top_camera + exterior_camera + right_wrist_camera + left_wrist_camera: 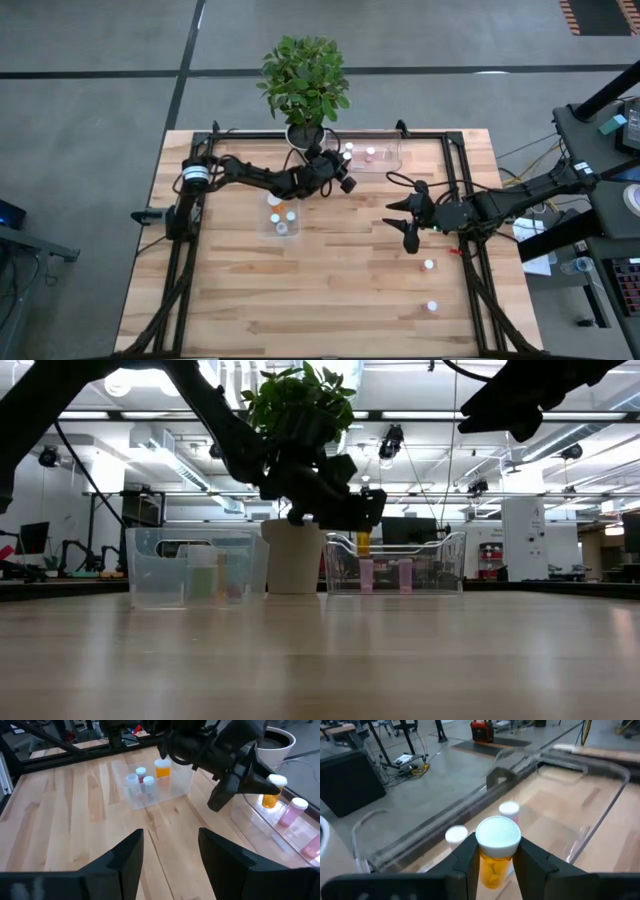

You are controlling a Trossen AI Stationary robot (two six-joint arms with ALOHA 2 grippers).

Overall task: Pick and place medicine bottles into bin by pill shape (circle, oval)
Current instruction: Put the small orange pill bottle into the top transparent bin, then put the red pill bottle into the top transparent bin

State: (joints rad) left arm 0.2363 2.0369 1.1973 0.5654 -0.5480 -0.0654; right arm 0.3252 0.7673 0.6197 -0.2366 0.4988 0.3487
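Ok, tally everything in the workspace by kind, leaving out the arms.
Medicine bottles: 9
Clear bins: 2
Potted plant: 1
Total: 12

Nine medicine bottles (429, 265) show on the table (330, 300), with two clear bins (385, 158), one potted plant (304, 78) and two arms (250, 175).

In my left gripper (494, 865) the orange bottle (492, 870) shows down to its base between the fingers. Behind my fingers, the two capped bottles (509, 809) in the clear bin (600, 815) show caps and some pink body. The pills' shape is too blurred to tell. My right gripper's (170, 855) fingertips show within the picture.
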